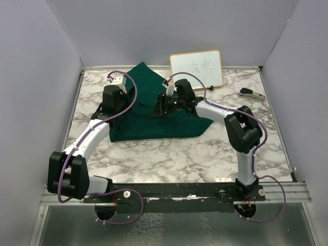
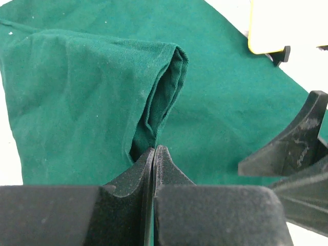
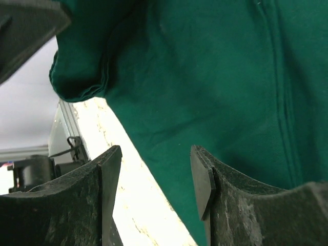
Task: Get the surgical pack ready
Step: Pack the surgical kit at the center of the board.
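The surgical pack's dark green cloth [image 1: 154, 125] lies rumpled on the marble table [image 1: 169, 156]. My left gripper [image 1: 125, 91] is over its left part. In the left wrist view it [image 2: 154, 148] is shut on a raised fold of the cloth [image 2: 77, 92] that runs up from the fingertips. My right gripper [image 1: 159, 106] hovers over the middle of the cloth, pointing left. Its jaws [image 3: 155, 154] stand open, with the cloth's edge [image 3: 205, 77] and bare table below the gap and nothing gripped. One of its fingers [image 2: 292, 148] shows at the right of the left wrist view.
A gold-framed whiteboard [image 1: 196, 69] leans at the back of the table, just beyond the cloth, and shows in the left wrist view [image 2: 287, 25]. A small black and grey object [image 1: 251, 94] lies at the back right. Grey walls enclose the table on three sides.
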Robot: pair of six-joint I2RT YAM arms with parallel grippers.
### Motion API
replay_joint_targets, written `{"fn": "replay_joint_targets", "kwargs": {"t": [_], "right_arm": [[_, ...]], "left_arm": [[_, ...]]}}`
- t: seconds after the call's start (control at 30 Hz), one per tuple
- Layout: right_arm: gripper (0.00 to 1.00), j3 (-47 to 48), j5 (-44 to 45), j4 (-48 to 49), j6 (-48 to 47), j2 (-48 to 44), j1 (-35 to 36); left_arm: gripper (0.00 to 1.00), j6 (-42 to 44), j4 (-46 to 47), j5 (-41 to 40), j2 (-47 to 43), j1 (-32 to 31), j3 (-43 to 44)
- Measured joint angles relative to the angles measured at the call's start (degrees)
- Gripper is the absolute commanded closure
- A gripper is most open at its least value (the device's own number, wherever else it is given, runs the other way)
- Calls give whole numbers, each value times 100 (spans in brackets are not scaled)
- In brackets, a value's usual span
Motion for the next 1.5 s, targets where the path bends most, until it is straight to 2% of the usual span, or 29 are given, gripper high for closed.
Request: {"fn": "replay_joint_targets", "kwargs": {"t": [0.33,0.7,1.03,1.1,1.17,1.23,1.33,1.5], "right_arm": [[45,225,317,35,149,479,-114],[45,332,326,22,195,522,-155],[45,232,321,55,284,450,-365],[42,157,289,85,308,376,-487],[32,157,208,168,332,354,-568],[29,225,42,184,382,361,-645],[29,535,-216,184,481,479,-647],[35,1029,-378,271,750,844,-555]], "left_arm": [[100,184,59,9,304,-439,-122],[100,186,195,68,835,-946,-129],[100,111,337,269,1213,-1003,-131],[100,90,391,330,1290,-1005,-133],[100,68,437,389,1370,-1005,-133],[100,52,468,435,1440,-1005,-142],[100,31,496,476,1482,-1008,-184],[100,22,533,542,1486,-1008,-190]]}}
